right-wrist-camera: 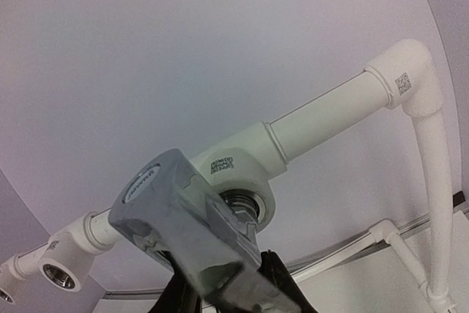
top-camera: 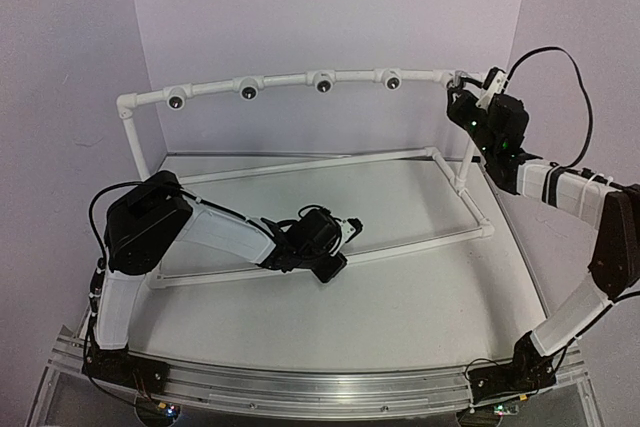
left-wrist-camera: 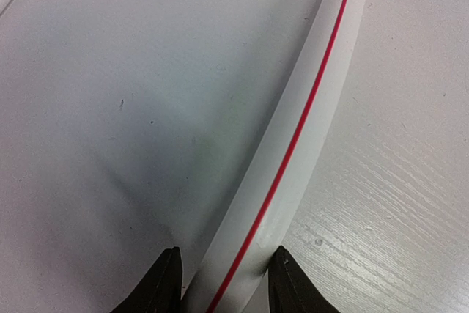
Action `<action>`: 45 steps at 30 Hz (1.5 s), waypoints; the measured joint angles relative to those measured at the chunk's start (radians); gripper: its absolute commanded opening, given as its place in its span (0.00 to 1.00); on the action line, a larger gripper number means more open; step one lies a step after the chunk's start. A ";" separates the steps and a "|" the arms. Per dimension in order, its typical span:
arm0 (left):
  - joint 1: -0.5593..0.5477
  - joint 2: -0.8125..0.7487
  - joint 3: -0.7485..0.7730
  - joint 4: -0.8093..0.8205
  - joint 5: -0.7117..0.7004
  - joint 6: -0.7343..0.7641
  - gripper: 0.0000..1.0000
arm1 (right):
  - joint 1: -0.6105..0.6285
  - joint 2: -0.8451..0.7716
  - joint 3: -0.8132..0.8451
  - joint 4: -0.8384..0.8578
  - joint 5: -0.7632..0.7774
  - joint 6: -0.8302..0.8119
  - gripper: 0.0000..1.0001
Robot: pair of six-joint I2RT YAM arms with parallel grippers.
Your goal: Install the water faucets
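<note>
At the right end of the top rail (right-wrist-camera: 330, 111), the right pincer (right-wrist-camera: 227, 287) grips a grey water faucet (right-wrist-camera: 176, 210), its threaded end at the mouth of a white fitting (right-wrist-camera: 245, 166). The left pincer (left-wrist-camera: 223, 284), down on the counter (top-camera: 400, 297), clasps the red-striped base pipe (left-wrist-camera: 293, 144) between both fingers.

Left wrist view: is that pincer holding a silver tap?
No, the left pincer has only a white pipe with a red stripe between its jaws.
</note>
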 measured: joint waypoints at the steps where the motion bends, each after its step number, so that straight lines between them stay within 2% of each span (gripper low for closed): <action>1: 0.000 0.000 0.000 0.000 0.000 0.000 0.00 | 0.000 0.000 0.000 0.000 0.000 0.011 0.21; 3: 0.000 0.000 0.000 0.000 0.000 -0.001 0.00 | 0.000 0.000 0.000 0.001 0.001 0.038 0.18; 7: 0.000 0.000 0.000 0.000 0.001 -0.002 0.00 | 0.000 0.002 -0.001 0.006 0.001 0.175 0.18; 11: 0.000 0.000 0.000 0.001 0.002 -0.002 0.00 | 0.000 0.007 -0.001 0.017 0.013 0.392 0.17; 16: -0.001 0.000 0.000 0.005 0.003 -0.002 0.00 | 0.003 0.012 0.001 0.024 0.026 0.756 0.18; 21: -0.002 0.002 0.000 0.009 0.006 -0.005 0.00 | 0.003 0.050 0.051 0.018 0.028 0.924 0.19; 32: -0.005 0.002 0.000 0.014 0.014 -0.008 0.00 | -0.012 0.095 0.089 -0.012 0.071 1.048 0.61; 34: -0.005 0.002 0.000 0.014 0.015 -0.008 0.00 | -0.014 0.095 0.088 -0.020 0.079 1.049 0.74; 35: -0.005 0.002 0.000 0.014 0.015 -0.008 0.00 | -0.014 0.095 0.087 -0.023 0.080 1.049 0.87; 36: -0.005 0.002 0.000 0.014 0.015 -0.008 0.00 | -0.013 0.093 0.082 -0.025 0.083 1.045 0.96; 45: -0.005 0.002 0.000 0.014 0.016 -0.008 0.00 | -0.027 0.031 0.024 -0.054 0.085 0.932 0.98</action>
